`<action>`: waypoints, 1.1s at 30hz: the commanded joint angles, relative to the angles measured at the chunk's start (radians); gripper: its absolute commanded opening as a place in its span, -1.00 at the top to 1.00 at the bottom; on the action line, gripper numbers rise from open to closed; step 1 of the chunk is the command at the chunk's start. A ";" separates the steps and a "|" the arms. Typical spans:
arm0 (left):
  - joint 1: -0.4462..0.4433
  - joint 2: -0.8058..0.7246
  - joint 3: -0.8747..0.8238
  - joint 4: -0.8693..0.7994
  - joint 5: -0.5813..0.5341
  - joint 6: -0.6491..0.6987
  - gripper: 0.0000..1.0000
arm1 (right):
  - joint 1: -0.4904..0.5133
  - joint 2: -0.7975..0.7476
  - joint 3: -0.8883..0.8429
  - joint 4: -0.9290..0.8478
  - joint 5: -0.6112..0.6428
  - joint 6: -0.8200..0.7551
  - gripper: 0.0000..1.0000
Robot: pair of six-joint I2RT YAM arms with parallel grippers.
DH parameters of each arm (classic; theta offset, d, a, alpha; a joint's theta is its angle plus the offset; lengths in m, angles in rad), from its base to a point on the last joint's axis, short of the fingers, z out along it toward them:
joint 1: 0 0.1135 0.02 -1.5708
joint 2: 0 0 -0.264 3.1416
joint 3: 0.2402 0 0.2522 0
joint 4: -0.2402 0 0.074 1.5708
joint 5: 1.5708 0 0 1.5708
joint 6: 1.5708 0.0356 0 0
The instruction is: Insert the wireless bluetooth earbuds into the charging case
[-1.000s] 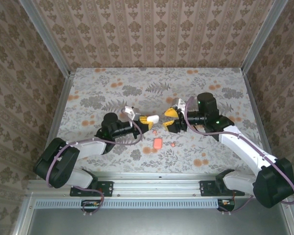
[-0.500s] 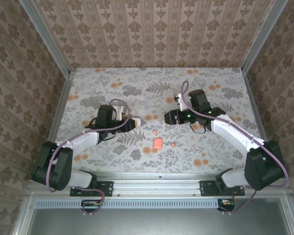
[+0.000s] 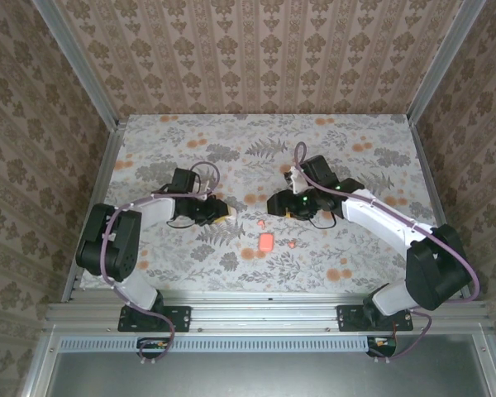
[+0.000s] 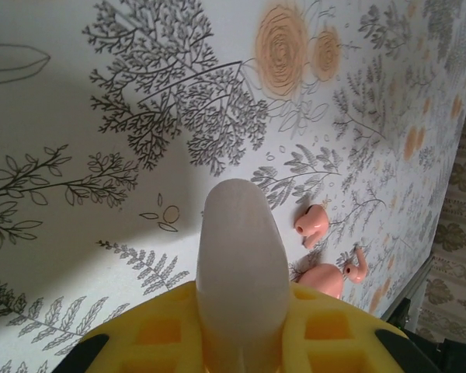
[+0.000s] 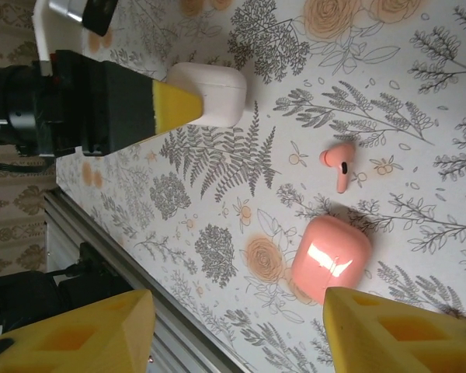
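My left hand [image 3: 218, 212] pinches the white case [image 5: 210, 93]; my right hand [image 5: 237, 301] is spread. A coral bud [image 5: 340, 165] lies loose on the bench [image 5: 419, 93], mid-surface, just beside the coral case [image 5: 330, 260]. No coral bud appears seated; insertion of the coral buds is not yet begun.

A robot test cell in a lab, dressed up to look like a home; the table [image 3: 355, 136] wears a flowered cloth of ferns and orange blooms; the back wall [image 3: 264, 50] and both side walls are panels of brown damask wallpaper; bare metal posts [image 3: 76, 62] rise at the table's far corners; a metal rail [image 3: 264, 318] runs along its near edge, with two robot arms [image 3: 384, 219] bolted there on black bases, trailing purple cables.
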 commanded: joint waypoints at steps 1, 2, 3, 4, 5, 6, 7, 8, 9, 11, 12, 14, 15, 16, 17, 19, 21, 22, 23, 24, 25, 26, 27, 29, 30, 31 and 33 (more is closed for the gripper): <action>0.010 0.036 0.052 -0.119 0.030 0.010 0.65 | 0.020 0.024 0.039 -0.040 0.041 0.045 -0.22; 0.013 0.048 0.060 -0.139 0.026 0.018 0.64 | 0.025 0.025 0.042 -0.046 0.043 0.049 -0.22; 0.014 0.056 0.066 -0.149 0.026 0.024 0.63 | 0.028 0.026 0.046 -0.049 0.047 0.050 -0.22; 0.016 0.064 0.071 -0.160 0.023 0.026 0.62 | 0.033 0.028 0.049 -0.052 0.050 0.052 -0.22; 0.019 0.069 0.075 -0.171 0.019 0.029 0.59 | 0.036 0.030 0.049 -0.055 0.052 0.052 -0.22; 0.021 0.071 0.077 -0.178 0.013 0.031 0.56 | 0.039 0.030 0.053 -0.058 0.054 0.053 -0.22; 0.022 0.071 0.078 -0.183 0.005 0.031 0.48 | 0.042 0.030 0.055 -0.062 0.060 0.054 -0.24; 0.024 0.069 0.079 -0.189 -0.001 0.031 0.42 | 0.043 0.028 0.057 -0.065 0.065 0.056 -0.25; 0.026 0.068 0.079 -0.192 -0.006 0.032 0.36 | 0.045 0.027 0.057 -0.068 0.068 0.058 -0.26; 0.030 0.064 0.086 -0.211 -0.021 0.041 0.26 | 0.048 0.026 0.062 -0.071 0.074 0.063 -0.26; 0.032 0.061 0.090 -0.226 -0.032 0.049 0.22 | 0.049 0.026 0.064 -0.073 0.075 0.065 -0.26; 0.034 0.055 0.098 -0.251 -0.050 0.064 0.16 | 0.053 0.028 0.069 -0.080 0.081 0.067 -0.27; 0.037 0.051 0.101 -0.261 -0.059 0.070 0.13 | 0.054 0.030 0.073 -0.087 0.085 0.069 -0.27; 0.039 0.047 0.103 -0.269 -0.063 0.076 0.10 | 0.057 0.032 0.077 -0.095 0.089 0.069 -0.27; 0.042 0.044 0.106 -0.279 -0.064 0.082 0.09 | 0.060 0.031 0.082 -0.103 0.094 0.070 -0.27; 0.046 0.034 0.109 -0.295 -0.108 0.093 0.03 | 0.066 0.033 0.090 -0.131 0.106 0.072 -0.27; 0.049 0.023 0.110 -0.307 -0.123 0.099 -0.02 | 0.072 0.031 0.098 -0.153 0.120 0.073 -0.27; 0.049 0.014 0.113 -0.312 -0.129 0.104 -0.03 | 0.076 0.028 0.103 -0.163 0.127 0.074 -0.27; 0.051 0.005 0.115 -0.319 -0.138 0.107 -0.05 | 0.079 0.027 0.109 -0.175 0.134 0.075 -0.27; 0.050 -0.002 0.116 -0.326 -0.145 0.110 -0.06 | 0.083 0.027 0.114 -0.188 0.140 0.075 -0.27; 0.050 -0.014 0.118 -0.334 -0.155 0.115 -0.08 | 0.085 0.026 0.122 -0.205 0.148 0.075 -0.26; 0.050 -0.028 0.119 -0.343 -0.166 0.119 -0.10 | 0.089 0.026 0.130 -0.225 0.155 0.075 -0.25; 0.050 -0.043 0.121 -0.351 -0.179 0.123 -0.11 | 0.092 0.025 0.138 -0.238 0.161 0.073 -0.24; 0.050 -0.083 0.122 -0.370 -0.212 0.135 -0.13 | 0.101 0.026 0.155 -0.276 0.181 0.075 -0.23; 0.048 -0.105 0.121 -0.375 -0.228 0.139 -0.14 | 0.106 0.026 0.159 -0.292 0.191 0.075 -0.23; 0.047 -0.129 0.116 -0.380 -0.248 0.141 -0.16 | 0.111 0.025 0.165 -0.310 0.201 0.078 -0.22; 0.044 -0.182 0.105 -0.384 -0.282 0.141 -0.18 | 0.120 0.030 0.179 -0.346 0.217 0.091 -0.19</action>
